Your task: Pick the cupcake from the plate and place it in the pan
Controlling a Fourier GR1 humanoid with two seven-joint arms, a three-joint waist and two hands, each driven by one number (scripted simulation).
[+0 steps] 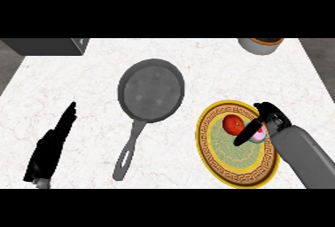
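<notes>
The cupcake sits on the plate near the counter's right edge, beside a tomato. The right hand is closing round it, fingers curled but hold unconfirmed. Next: secure, lift, carry left to the pan, which holds nothing. The left hand rests with straight fingers near the left edge.

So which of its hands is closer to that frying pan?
Left, narrowly. The left hand rests open on the counter left of the pan; the right hand is over the plate, right of it.
</notes>
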